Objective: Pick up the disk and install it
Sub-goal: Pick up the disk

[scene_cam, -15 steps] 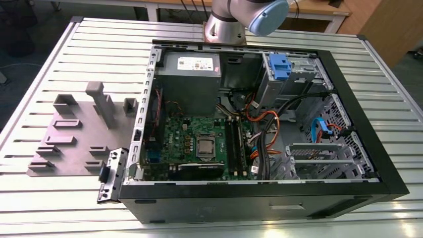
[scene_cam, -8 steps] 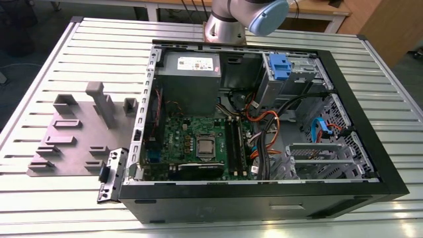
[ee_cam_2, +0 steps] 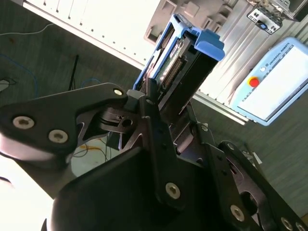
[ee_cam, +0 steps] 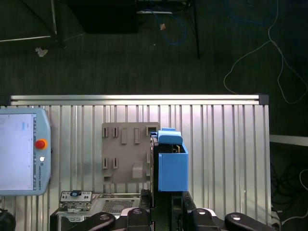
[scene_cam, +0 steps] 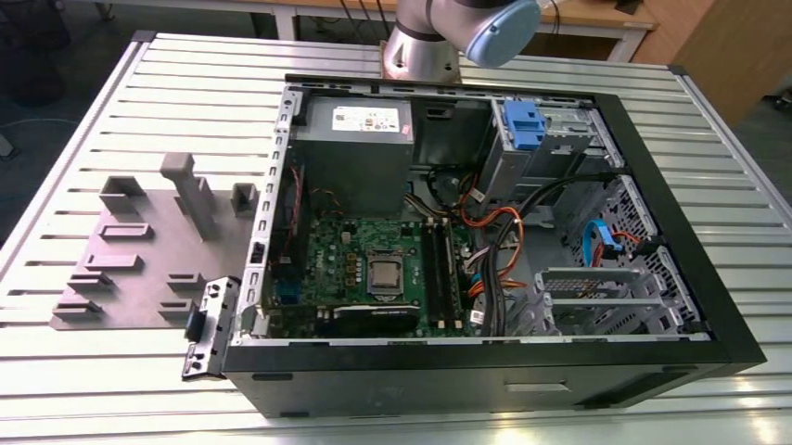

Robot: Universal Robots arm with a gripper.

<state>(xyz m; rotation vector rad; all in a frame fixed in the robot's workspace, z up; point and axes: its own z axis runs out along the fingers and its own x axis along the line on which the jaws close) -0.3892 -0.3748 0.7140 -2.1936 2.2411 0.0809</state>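
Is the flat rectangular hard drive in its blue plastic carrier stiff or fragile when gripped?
Probably stiff: the flat rectangular hard drive in its blue plastic carrier stands straight out of the end effector without sagging. Its exposed circuit side looks delicate, so knocks seem risky. The smooth plastic might slip under a light grip.

Smooth blue plastic round the disk (ee_cam: 172,168); ribbed matt metal table (ee_cam: 226,144).

Disk (ee_cam: 172,166) is clamped edge-on in the end effector (ee_cam: 166,204), poking straight out beyond its tips. A blue plastic carrier wraps around it, with a chunky blue tab at the far end. In the second wrist view (ee_cam_2: 185,62) a strip of grey body shows between the blue rails.
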